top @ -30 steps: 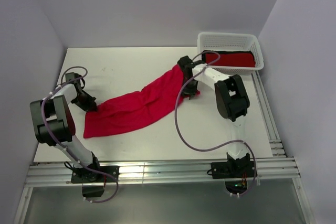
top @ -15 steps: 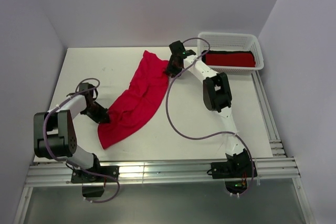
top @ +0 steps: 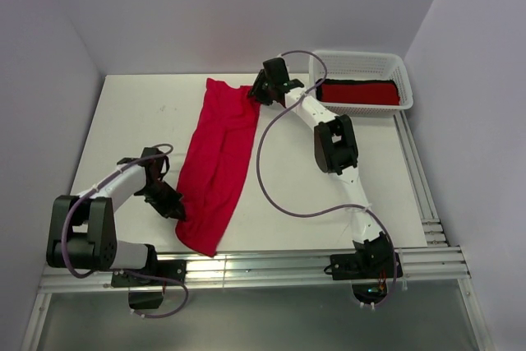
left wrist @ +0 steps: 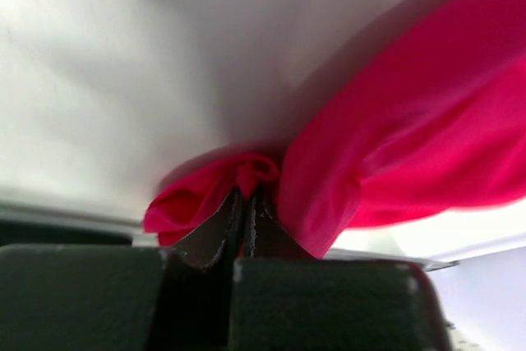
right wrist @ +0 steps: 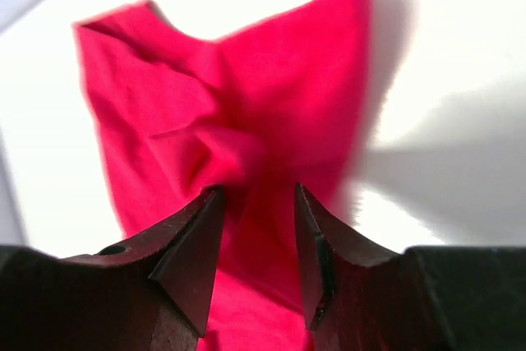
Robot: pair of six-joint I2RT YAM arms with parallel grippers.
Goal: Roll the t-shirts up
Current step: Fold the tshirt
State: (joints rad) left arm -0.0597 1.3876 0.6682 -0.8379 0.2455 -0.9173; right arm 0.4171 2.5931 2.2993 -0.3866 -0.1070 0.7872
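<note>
L gripper sits well apart from the basket, diagonally near-left of it, low over the table. In the wrist view its fingers are clamped tight together w/ a small bunch of cloth pinched at the tips. It's gripping the near end of the crimson t-shirt.

The shirt lies on the table as a long narrow strip, left of the basket. Its near end is far from the basket, by the table's front edge. Its far end is approx level w/ the basket's middle. It's creased lengthwise, not rolled.

R gripper is at the shirt's far-right corner, btw the shirt and the basket, nearer the shirt. In the wrist view the jaws stand apart, released. Crimson cloth shows thru the gap, w/ a raised pucker just beyond the tips and nothing pinched. Can't tell if the tips touch the fabric.

The basket is white mesh, at the far-right of the table. Inside lies a deep red bundle, rolled, along the basket's length. A black bundle sits behind it by the far wall, mostly hidden.
</note>
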